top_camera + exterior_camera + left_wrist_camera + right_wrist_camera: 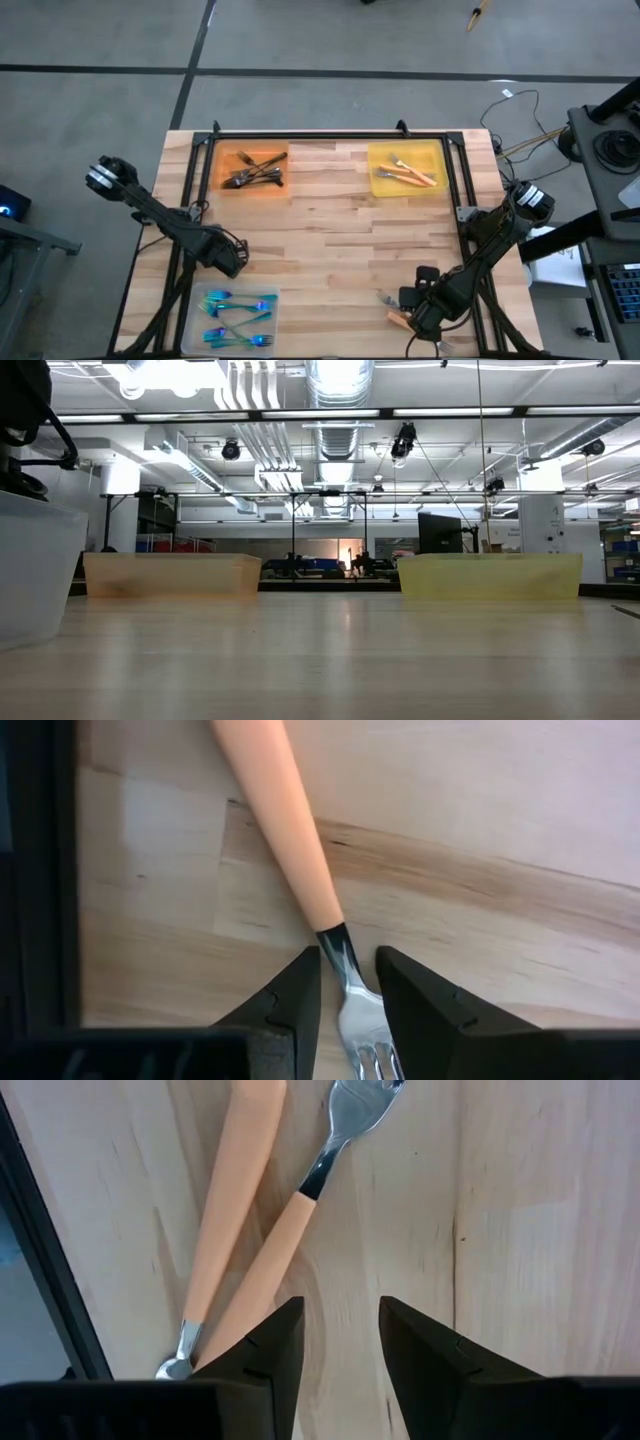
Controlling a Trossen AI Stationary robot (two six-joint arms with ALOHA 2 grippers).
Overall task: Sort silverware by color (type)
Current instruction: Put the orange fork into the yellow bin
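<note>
Mostly cropped: left pincer (348, 990) narrow astride orange-handled fork (280, 830) neck, grip unclear; right pincer (340, 1345) parted above two forks (270, 1280).

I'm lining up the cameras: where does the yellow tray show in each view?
High view: the yellow tray sits at the table's far edge, right of centre.
Low view: its pale yellow wall stands at the back, right of centre.
Left wrist view: not in it.
Right wrist view: not in it.
Shared landmark: the orange tray, to the yellow tray's left in both the high view and the low view.
</note>
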